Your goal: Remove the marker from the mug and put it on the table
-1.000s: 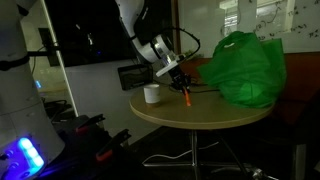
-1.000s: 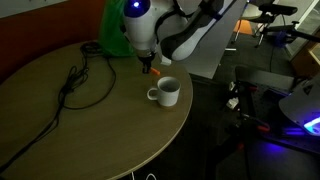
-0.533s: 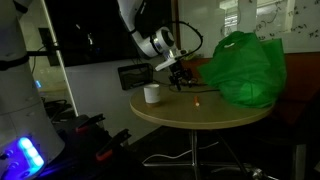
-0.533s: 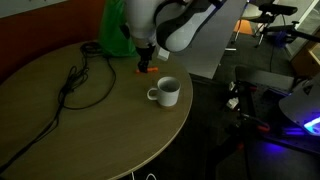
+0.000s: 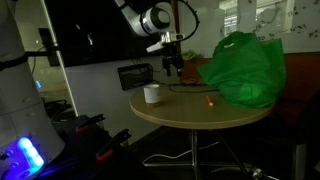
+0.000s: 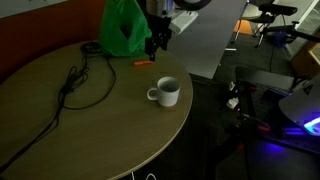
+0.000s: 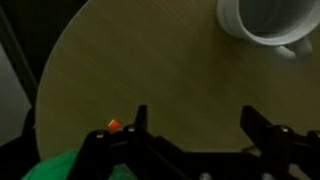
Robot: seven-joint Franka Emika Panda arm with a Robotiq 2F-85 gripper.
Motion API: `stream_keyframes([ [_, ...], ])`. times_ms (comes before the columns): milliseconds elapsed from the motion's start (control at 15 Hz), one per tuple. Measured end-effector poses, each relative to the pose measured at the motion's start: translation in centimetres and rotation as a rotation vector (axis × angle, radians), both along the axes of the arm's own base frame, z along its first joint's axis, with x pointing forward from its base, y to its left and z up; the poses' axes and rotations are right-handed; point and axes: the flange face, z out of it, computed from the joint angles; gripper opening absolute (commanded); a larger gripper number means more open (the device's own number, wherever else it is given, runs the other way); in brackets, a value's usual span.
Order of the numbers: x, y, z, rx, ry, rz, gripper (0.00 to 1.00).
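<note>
Pincer [image 6: 157, 42] jaws apart, empty, above worktop [image 6: 60, 130] | marker [image 6: 143, 64] lies flat on worktop, 11 o'clock from mug [image 6: 167, 93] | risk: marker may roll toward edge; low retreat could clip mug.

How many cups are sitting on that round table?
1. The white mug stands near the edge of the table, apart from the green bag. The bag could be hiding another cup behind it.
</note>
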Motion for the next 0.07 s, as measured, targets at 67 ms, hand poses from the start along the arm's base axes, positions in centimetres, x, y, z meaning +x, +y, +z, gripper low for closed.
stream_keyframes([
  [67,-0.63,0.10,1.46,0.002,-0.020,-0.012,1.00],
])
